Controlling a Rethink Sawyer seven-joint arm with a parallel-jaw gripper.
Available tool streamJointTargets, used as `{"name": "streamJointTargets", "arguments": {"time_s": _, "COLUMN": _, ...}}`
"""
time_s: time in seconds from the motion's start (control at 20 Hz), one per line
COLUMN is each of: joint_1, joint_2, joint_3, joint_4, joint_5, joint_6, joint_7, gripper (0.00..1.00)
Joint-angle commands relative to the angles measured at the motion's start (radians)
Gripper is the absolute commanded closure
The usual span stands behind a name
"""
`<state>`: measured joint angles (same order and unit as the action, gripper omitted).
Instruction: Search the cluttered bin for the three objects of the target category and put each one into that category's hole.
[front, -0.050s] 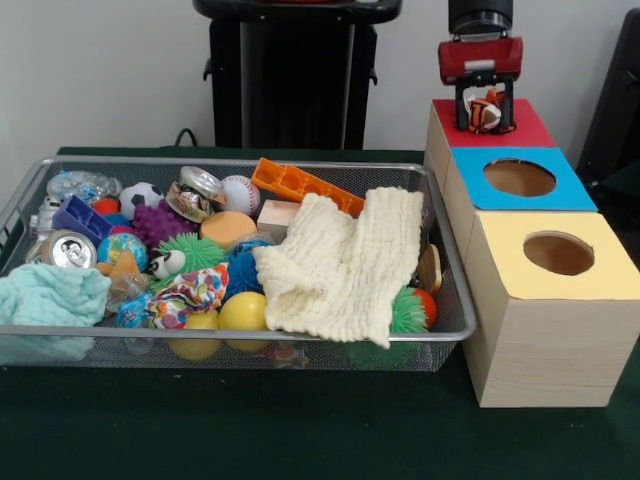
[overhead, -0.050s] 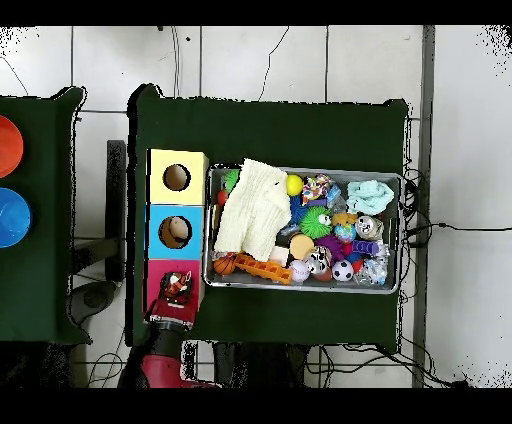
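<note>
Cream cloth (front, -0.050s: 345, 262) hides bin items — arm (front, -0.050s: 480, 15) cut off at top edge.

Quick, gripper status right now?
Gripper: shut on a small orange, white and black toy, above the red box.

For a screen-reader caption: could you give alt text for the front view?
A red gripper holds a small orange-and-white toy over the red box; blue and yellow boxes sit nearer. Beside them, a wire bin holds balls, cans and a cream cloth.

On your worktop (front, -0.050s: 300, 440) the bin (front, -0.050s: 230, 330) sits at nine o'clock of three boxes (front, -0.050s: 545, 300); a cloth (front, -0.050s: 345, 265) lies in the bin's three-o'clock end, the hand (front, -0.050s: 485, 115) over the twelve-o'clock box.
</note>
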<state>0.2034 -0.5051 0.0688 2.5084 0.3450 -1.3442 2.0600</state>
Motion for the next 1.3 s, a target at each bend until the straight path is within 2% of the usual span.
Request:
{"name": "streamJointTargets", "arguments": {"time_s": 0.05, "joint_1": -0.048, "joint_2": 0.022, "joint_3": 0.059, "joint_4": -0.065, "joint_5": 0.139, "joint_6": 0.324, "joint_7": 0.155, "gripper": 0.00}}
{"name": "streamJointTargets", "arguments": {"time_s": 0.35, "joint_1": -0.031, "joint_2": -0.096, "joint_3": 0.055, "joint_4": -0.019, "joint_5": 0.167, "joint_6": 0.429, "joint_7": 0.135, "gripper": 0.00}}
{"name": "streamJointTargets", "arguments": {"time_s": 0.85, "joint_1": 0.005, "joint_2": -0.250, "joint_3": -0.005, "joint_4": 0.019, "joint_5": 0.152, "joint_6": 0.582, "joint_7": 0.140, "gripper": 0.00}}
{"name": "streamJointTargets", "arguments": {"time_s": 1.05, "joint_1": 0.000, "joint_2": -0.275, "joint_3": -0.028, "joint_4": 0.017, "joint_5": 0.115, "joint_6": 0.619, "joint_7": 0.148, "gripper": 0.00}}
{"name": "streamJointTargets", "arguments": {"time_s": 1.3, "joint_1": 0.012, "joint_2": -0.261, "joint_3": -0.046, "joint_4": 0.003, "joint_5": 0.094, "joint_6": 0.625, "joint_7": 0.170, "gripper": 0.00}}
